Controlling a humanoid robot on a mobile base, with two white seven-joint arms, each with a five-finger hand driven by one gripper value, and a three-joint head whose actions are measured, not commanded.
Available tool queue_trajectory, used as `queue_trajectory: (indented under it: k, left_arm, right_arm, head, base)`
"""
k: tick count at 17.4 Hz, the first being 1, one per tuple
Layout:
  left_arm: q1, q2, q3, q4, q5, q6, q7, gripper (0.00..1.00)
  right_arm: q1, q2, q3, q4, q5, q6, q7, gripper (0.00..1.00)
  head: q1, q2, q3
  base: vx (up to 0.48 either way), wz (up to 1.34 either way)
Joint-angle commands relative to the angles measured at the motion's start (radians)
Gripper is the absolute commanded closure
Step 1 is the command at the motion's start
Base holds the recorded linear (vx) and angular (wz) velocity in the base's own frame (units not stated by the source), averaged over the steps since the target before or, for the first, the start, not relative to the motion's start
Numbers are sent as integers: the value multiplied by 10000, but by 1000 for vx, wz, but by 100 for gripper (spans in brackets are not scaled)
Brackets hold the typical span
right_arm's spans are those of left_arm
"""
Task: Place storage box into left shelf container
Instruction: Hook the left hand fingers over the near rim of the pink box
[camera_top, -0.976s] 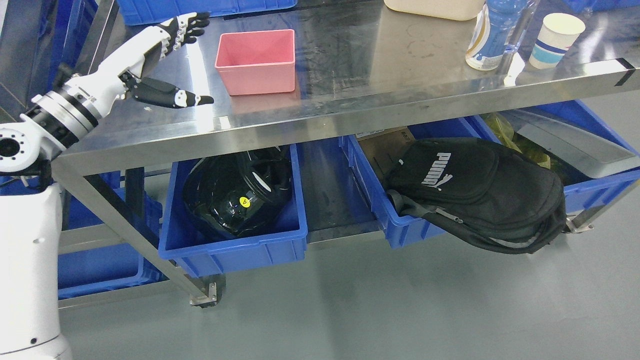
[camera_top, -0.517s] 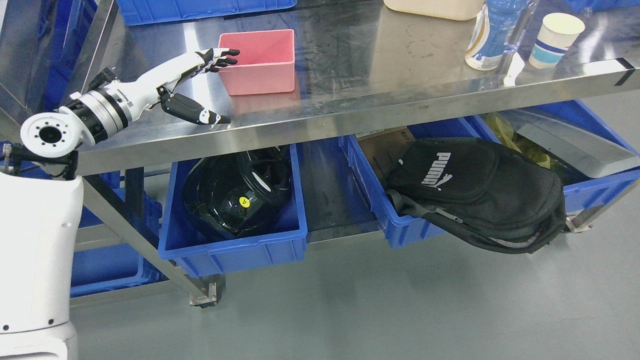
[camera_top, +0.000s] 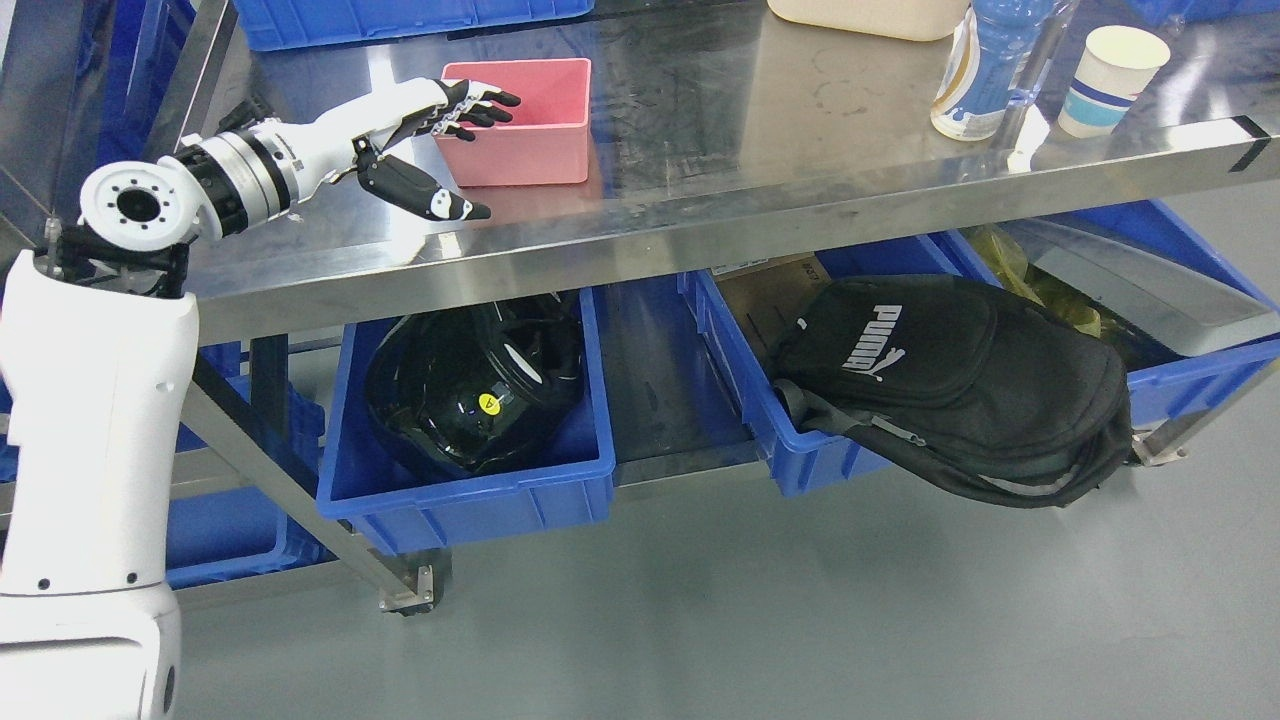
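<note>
A pink open-topped storage box (camera_top: 535, 130) stands on the steel table top (camera_top: 720, 150). My left hand (camera_top: 470, 150) reaches in from the left at the box's near left corner. Its four fingers (camera_top: 480, 103) lie over the box's left rim and into the opening, while the thumb (camera_top: 425, 193) stretches along the table in front of the box. The hand is open and does not clasp the box. Below the table, at the left, a blue shelf container (camera_top: 480, 490) holds a black helmet (camera_top: 470, 385).
A second blue container (camera_top: 800, 450) under the table carries a black backpack (camera_top: 950, 385). On the table's right stand a plastic bottle (camera_top: 985, 70) and a paper cup (camera_top: 1110, 65). Blue bins (camera_top: 400, 15) line the back. Grey floor lies below.
My left arm has swung right and forward: the hand went from left of the box, to touching its left rim, to now having its fingers over the rim. The box has not moved.
</note>
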Motion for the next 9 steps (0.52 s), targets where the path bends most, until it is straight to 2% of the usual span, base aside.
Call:
queue_trajectory:
  k: [1, 4, 9]
  left_arm:
    - [-795, -750, -568, 1977, -424, 35, -438, 22]
    - [-903, -1057, -568, 2407, -761, 234, -776, 24]
    - [-918, -1150, -583, 2791, -931, 219, -899, 30]
  right_arm:
    - [77, -175, 0, -175, -31, -6, 8, 0]
    - [77, -175, 0, -175, -31, -6, 8, 0]
    - [77, -175, 0, -175, -31, -6, 8, 0]
  head:
    - [0, 0, 0]
    - [0, 0, 0]
    - [0, 0, 0]
  base:
    - [0, 0]
    - [0, 0]
    - [-5, 9]
